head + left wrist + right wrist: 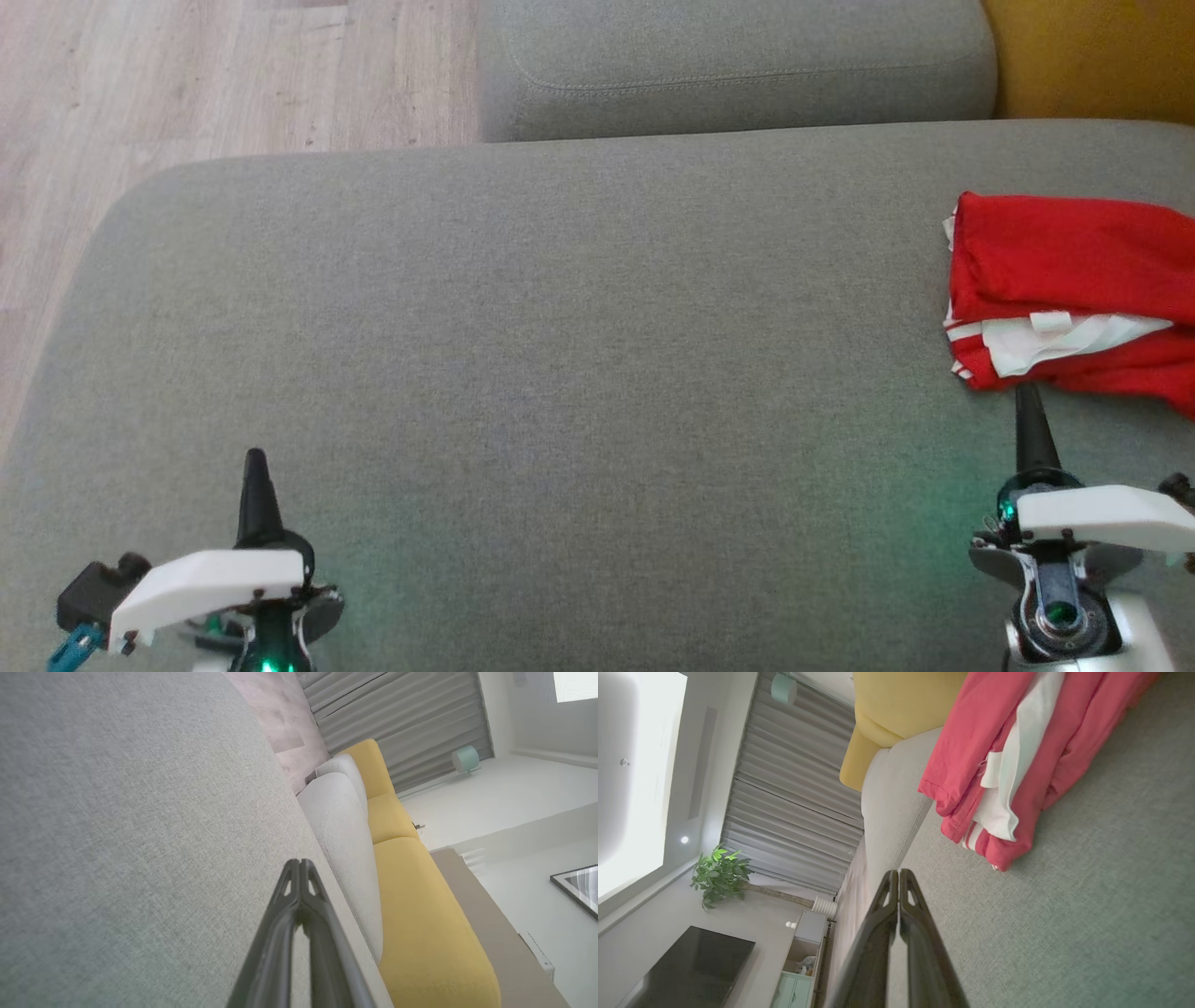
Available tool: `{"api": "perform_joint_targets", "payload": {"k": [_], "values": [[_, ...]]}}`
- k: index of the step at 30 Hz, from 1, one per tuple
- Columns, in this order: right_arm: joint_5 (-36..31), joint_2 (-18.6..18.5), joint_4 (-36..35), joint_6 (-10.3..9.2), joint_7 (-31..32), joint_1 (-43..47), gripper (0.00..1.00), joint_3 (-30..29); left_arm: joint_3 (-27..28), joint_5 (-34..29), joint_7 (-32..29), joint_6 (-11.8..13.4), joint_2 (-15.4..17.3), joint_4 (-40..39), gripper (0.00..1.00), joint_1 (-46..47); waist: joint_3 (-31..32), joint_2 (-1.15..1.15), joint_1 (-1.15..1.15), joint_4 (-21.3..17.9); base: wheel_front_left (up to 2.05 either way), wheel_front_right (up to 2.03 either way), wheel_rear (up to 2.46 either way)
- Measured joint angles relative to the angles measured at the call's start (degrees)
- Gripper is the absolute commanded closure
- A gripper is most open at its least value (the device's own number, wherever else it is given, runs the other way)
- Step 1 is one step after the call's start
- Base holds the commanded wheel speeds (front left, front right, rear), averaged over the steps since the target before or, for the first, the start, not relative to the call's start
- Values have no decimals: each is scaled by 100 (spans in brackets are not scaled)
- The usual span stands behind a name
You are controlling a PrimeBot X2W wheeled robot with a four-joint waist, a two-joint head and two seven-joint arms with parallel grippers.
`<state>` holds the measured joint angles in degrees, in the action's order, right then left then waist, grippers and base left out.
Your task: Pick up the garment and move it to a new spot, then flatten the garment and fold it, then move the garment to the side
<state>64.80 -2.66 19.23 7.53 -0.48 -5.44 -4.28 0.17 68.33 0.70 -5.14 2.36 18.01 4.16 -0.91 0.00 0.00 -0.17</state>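
Garment (1064,271) — red, folded — lies at the right edge of the grey sofa seat (560,373), seemingly set aside, so left claw (255,462) and right claw (1027,397) hover clenched and empty over the bare cushion.

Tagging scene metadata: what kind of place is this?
Most likely a home living room: a grey sofa, a dark TV screen near a potted plant, and long grey curtains.

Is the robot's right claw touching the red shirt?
Apart. The right wrist view shows a strip of grey cushion between the tips of the right gripper and the nearest edge of the red garment.
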Motion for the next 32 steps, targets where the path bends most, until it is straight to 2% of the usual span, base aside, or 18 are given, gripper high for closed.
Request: {"api": "perform_joint_targets", "payload": {"k": [32], "values": [[2031, 1, -212, 0, 503, 20, 100, -244, 335, 1782, -523, -143, 0, -148, 100, 0, 57, 0, 0, 13, 0, 0, 0]]}}
